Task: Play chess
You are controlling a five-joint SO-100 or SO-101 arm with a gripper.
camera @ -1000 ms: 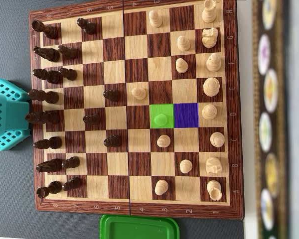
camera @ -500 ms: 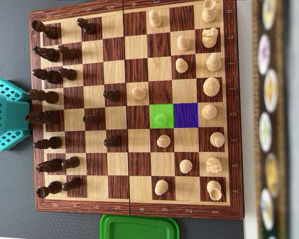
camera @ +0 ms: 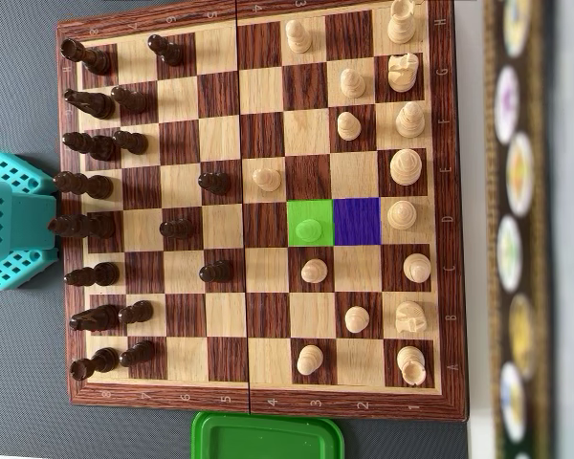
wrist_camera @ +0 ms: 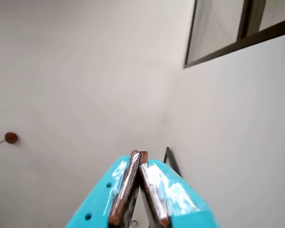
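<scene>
While the wooden chessboard with dark and light squares (camera: 258, 206) is lying flat under the overhead view, a pale pawn tinted green (camera: 309, 229) is standing on a square highlighted bright green (camera: 311, 222), near the board's middle. Touching that square on its right side in the overhead view, a square highlighted purple (camera: 357, 221) is sitting bare, and just beyond it, still rightward, a pale round-topped piece (camera: 401, 214) is standing. Cream-coloured pieces are filling the board's right half, with a pale pawn (camera: 266, 179) standing furthest toward the centre; dark brown pieces are crowding the board's left half, with four dark pawns (camera: 211, 181) advanced from their rows.

Off the board's left edge, the turquoise plastic arm (camera: 14, 222) is showing in the overhead view, clear of every piece. In the wrist view the gripper (wrist_camera: 139, 156) is pointing up at a plain white wall, its two brown-padded fingers (wrist_camera: 127, 186) pressing together at the tips and gripping nothing.

Below the board's lower edge in the overhead view, a green plastic lid (camera: 268, 435) is lying on the grey table surface (camera: 19, 86).
</scene>
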